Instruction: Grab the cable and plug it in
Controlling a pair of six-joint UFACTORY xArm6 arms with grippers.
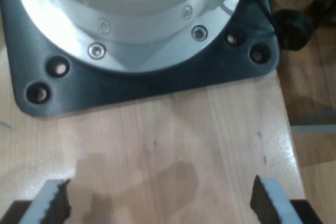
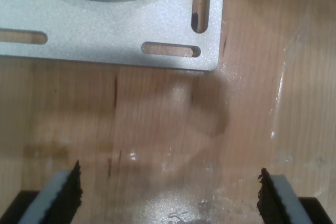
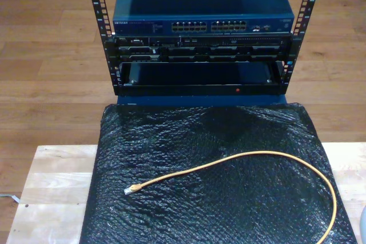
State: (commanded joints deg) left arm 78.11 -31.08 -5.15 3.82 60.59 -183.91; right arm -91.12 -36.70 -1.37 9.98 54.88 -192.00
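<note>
The cable (image 3: 240,167) lies loose on black wrap (image 3: 171,141) before the rack (image 3: 200,32), plug (image 3: 129,190) seemingly free; both tools (image 1: 160,203) (image 2: 168,192) gape empty over worktop (image 1: 173,140).

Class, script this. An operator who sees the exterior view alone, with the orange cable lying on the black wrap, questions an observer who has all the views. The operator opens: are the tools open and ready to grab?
Observer: My first tool is open, its pads wide apart with nothing between them.
Operator: And the other one?
Observer: My second tool is open too, over a bare wooden table.
Operator: What lies ahead of the first tool?
Observer: A dark base plate sits on the wood, with a round silver base mounted on it.
</note>
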